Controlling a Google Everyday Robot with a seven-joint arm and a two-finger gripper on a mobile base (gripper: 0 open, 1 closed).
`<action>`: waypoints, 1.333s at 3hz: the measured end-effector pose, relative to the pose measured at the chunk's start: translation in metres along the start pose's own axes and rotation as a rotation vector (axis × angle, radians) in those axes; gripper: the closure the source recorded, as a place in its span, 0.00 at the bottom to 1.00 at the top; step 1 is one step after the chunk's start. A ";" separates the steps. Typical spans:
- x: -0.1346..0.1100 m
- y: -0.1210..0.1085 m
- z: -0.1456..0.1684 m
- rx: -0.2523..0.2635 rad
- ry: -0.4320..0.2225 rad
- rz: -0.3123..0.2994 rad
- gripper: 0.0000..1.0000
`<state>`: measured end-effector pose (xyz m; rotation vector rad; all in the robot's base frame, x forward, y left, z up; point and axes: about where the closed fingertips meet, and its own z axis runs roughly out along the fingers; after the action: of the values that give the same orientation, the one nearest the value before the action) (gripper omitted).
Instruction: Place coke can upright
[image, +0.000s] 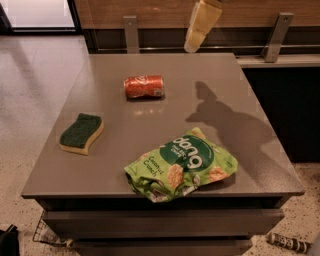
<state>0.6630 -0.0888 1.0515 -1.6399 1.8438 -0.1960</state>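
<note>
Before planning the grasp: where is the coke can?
The coke can lies on its side on the table, far half, left of centre, beyond the sponge; the end effector hovers above-right.

The robot's gripper (192, 45), at the top edge of the camera view and a little right of centre, appears as a single pale, cream-yellow piece with a smooth, plain surface. It is widest where the upper edge of the view cuts it off. From there it tapers down and slightly leftward to a narrow, rounded end, which is its lightest part and almost white. Above that end, a faint crosswise step separates a broader upper block from a slimmer lower one. The right-hand side of the piece is a deeper tan-yellow, and the left-hand side is paler. Only this cream-coloured piece of the robot's body is in view.
</note>
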 end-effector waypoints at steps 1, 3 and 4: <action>-0.016 0.012 0.055 -0.126 0.053 -0.081 0.00; -0.034 0.036 0.101 -0.234 0.046 -0.108 0.00; -0.052 0.052 0.120 -0.270 0.026 -0.128 0.00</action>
<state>0.6857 0.0066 0.9508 -1.9505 1.8485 -0.0226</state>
